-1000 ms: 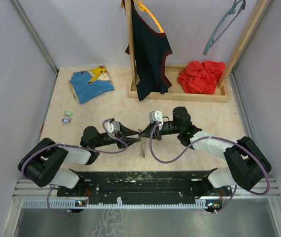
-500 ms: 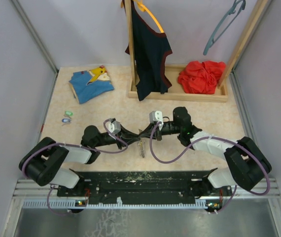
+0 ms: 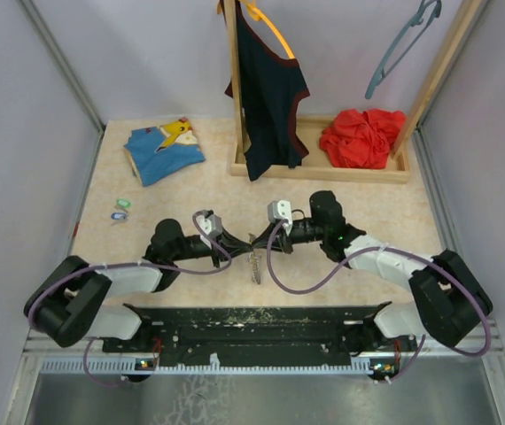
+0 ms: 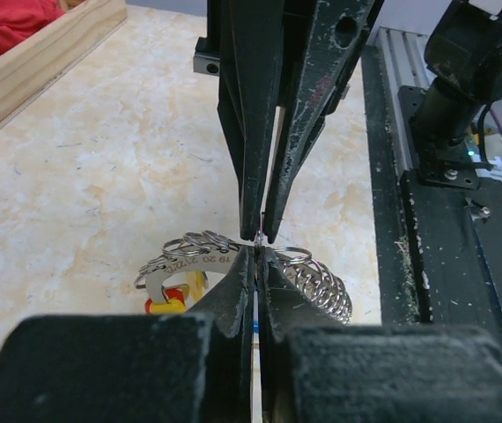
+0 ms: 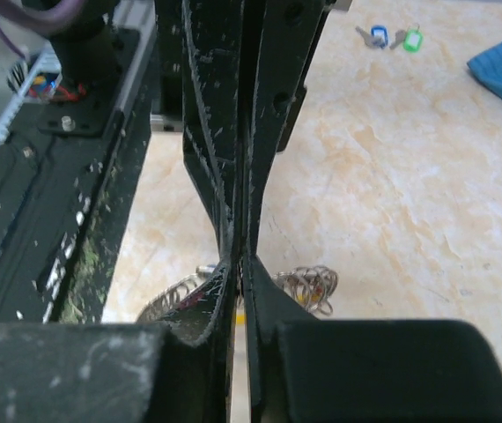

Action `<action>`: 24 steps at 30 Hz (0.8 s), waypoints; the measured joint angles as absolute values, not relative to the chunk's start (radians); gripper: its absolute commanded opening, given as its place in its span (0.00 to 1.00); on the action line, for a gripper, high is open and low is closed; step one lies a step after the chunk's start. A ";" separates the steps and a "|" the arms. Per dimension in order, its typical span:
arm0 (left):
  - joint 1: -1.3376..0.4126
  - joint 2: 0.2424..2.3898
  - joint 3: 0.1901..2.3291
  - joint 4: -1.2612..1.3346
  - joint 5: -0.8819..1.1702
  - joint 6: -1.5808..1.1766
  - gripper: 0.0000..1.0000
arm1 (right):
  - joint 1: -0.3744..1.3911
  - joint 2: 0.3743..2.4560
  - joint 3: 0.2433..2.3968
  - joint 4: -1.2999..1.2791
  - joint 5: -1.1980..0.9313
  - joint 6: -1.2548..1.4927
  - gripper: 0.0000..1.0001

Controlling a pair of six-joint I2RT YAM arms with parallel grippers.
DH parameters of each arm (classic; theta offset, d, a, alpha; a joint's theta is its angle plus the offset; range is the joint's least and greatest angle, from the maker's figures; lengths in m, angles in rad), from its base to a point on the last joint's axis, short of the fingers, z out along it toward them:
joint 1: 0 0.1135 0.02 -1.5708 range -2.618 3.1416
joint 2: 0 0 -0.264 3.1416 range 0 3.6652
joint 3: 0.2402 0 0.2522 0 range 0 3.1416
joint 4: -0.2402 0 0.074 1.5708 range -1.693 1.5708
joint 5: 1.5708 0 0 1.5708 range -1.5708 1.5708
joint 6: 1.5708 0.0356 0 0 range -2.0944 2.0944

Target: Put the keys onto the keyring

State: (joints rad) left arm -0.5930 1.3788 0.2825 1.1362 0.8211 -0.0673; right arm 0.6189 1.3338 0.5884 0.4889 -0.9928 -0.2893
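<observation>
My left gripper (image 3: 244, 243) and right gripper (image 3: 255, 239) meet tip to tip low over the table, both shut. The keyring (image 3: 254, 264) hangs just under the tips. In the left wrist view my left gripper (image 4: 257, 254) pinches the thin wire of the keyring (image 4: 189, 248), with its yellow tag (image 4: 187, 289) and red piece (image 4: 153, 307) to the left. In the right wrist view my right gripper (image 5: 240, 263) pinches the same keyring (image 5: 314, 285). The blue key (image 5: 379, 36) and green key (image 5: 411, 40) lie apart at the far left of the table (image 3: 121, 209).
A blue folded garment (image 3: 164, 150) lies at the back left. A wooden rack (image 3: 323, 168) with a dark hanging shirt (image 3: 268, 88) and a red cloth (image 3: 363, 137) stands at the back. The black rail (image 3: 252, 323) runs along the near edge.
The left arm has closed its gripper. The keyring stays under the meeting tips. The keys have not moved.
</observation>
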 measured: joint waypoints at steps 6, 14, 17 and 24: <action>-0.620 1.245 0.366 0.786 0.722 0.076 0.00 | 0.619 1.267 0.683 0.190 -0.916 -0.432 0.22; -0.756 1.224 0.546 0.346 0.460 0.262 0.00 | 0.619 1.234 0.803 -0.126 -0.818 -0.594 0.25; -0.809 1.237 0.616 0.211 0.352 0.311 0.00 | 0.619 1.235 0.807 -0.179 -0.805 -0.636 0.25; -0.898 1.298 0.785 -0.049 0.178 0.372 0.01 | 0.605 1.238 0.799 -0.169 -0.832 -0.682 0.27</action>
State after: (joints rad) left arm -0.8978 1.2984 0.7849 -0.0486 0.1780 0.3717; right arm 0.6052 1.2381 0.7994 -0.1692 -0.8318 -0.6823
